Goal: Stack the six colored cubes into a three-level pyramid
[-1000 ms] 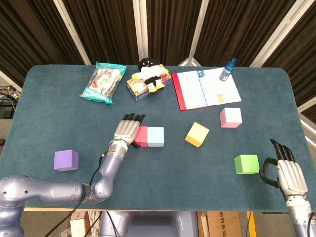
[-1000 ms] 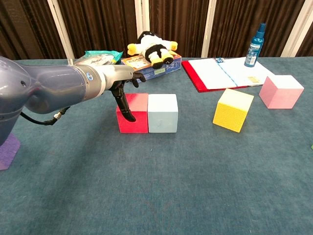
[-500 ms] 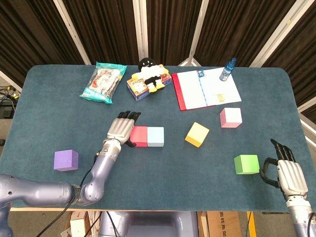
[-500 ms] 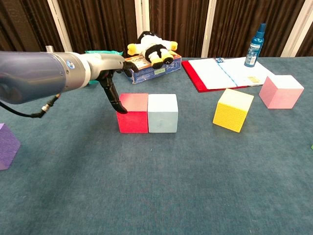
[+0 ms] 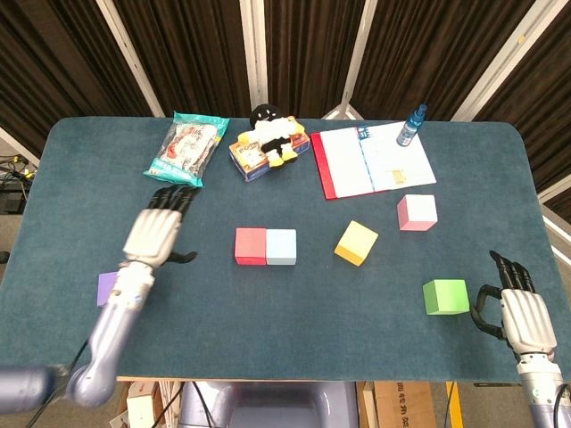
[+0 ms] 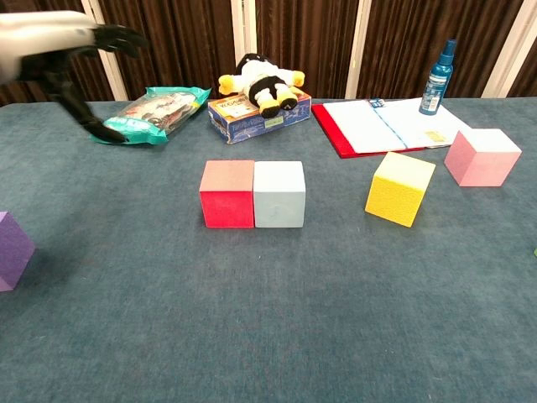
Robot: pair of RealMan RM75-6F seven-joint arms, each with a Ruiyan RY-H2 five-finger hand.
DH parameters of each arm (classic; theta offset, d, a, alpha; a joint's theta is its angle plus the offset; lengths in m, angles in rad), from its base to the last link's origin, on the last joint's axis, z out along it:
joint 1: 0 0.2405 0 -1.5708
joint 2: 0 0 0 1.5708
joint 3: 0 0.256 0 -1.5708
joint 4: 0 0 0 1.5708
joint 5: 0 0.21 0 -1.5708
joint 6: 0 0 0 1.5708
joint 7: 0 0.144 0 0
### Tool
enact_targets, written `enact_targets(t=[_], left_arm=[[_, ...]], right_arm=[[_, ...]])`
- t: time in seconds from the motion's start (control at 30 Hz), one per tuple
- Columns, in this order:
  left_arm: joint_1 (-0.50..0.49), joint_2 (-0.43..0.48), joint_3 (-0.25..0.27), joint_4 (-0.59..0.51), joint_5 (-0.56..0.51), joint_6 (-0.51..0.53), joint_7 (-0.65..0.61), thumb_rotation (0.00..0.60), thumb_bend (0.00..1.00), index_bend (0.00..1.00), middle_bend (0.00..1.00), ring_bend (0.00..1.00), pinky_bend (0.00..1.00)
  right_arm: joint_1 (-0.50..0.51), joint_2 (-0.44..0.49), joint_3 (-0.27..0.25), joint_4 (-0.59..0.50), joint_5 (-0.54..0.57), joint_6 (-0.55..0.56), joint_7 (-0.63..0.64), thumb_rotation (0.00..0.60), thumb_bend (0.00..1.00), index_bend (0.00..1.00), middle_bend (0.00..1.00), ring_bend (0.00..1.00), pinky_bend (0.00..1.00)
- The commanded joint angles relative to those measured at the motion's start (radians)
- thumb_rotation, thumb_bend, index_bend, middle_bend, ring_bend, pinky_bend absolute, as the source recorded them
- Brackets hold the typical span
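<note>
A red cube and a light blue cube stand side by side, touching, mid-table. A yellow cube sits tilted to their right, a pink cube further right, a green cube near the front right. The purple cube lies at the front left, partly hidden by my left arm. My left hand hovers raised, empty with fingers spread, left of the red cube. My right hand hovers empty beside the green cube, fingers apart.
Along the back lie a snack bag, a box with a plush toy on it, an open red notebook and a blue spray bottle. The table's front edge runs near both arms.
My left hand has drawn away from the red cube, lifting up and to the left. The red and light blue cubes stay put, and the right hand has not moved.
</note>
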Motion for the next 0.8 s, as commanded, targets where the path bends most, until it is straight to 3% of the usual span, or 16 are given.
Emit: enact_targets(t=[0.03, 0.17, 0.3, 0.57, 0.8], left_arm=[[0.096, 0.066, 0.069, -0.027, 0.127, 0.084, -0.080, 0.600, 0.09, 0.00, 0.05, 0.00, 0.01], [0.177, 0.119, 0.108, -0.021, 0.208, 0.128, -0.148, 0.600, 0.09, 0.00, 0.04, 0.00, 0.00], [0.220, 0.155, 0.116, -0.021, 0.245, 0.144, -0.189, 0.600, 0.09, 0.00, 0.03, 0.00, 0.00], [0.264, 0.221, 0.084, -0.037, 0.272, 0.130, -0.264, 0.600, 0.05, 0.00, 0.03, 0.00, 0.00], [0.283, 0.235, 0.062, -0.045, 0.284, 0.113, -0.283, 0.600, 0.05, 0.00, 0.03, 0.00, 0.00]], right_arm=[[-0.001, -0.003, 0.001, -0.004, 0.002, 0.006, -0.016, 0.600, 0.39, 0.00, 0.00, 0.00, 0.00], [-0.001, 0.000, 0.009, -0.025, 0.018, 0.007, -0.033, 0.600, 0.39, 0.00, 0.00, 0.00, 0.00], [0.007, 0.010, 0.026, -0.068, 0.052, -0.006, -0.042, 0.600, 0.39, 0.00, 0.00, 0.00, 0.00], [0.113, 0.035, 0.098, -0.225, 0.187, -0.138, -0.138, 0.600, 0.34, 0.00, 0.00, 0.00, 0.00], [0.236, -0.045, 0.144, -0.228, 0.326, -0.227, -0.288, 0.600, 0.34, 0.00, 0.00, 0.00, 0.00]])
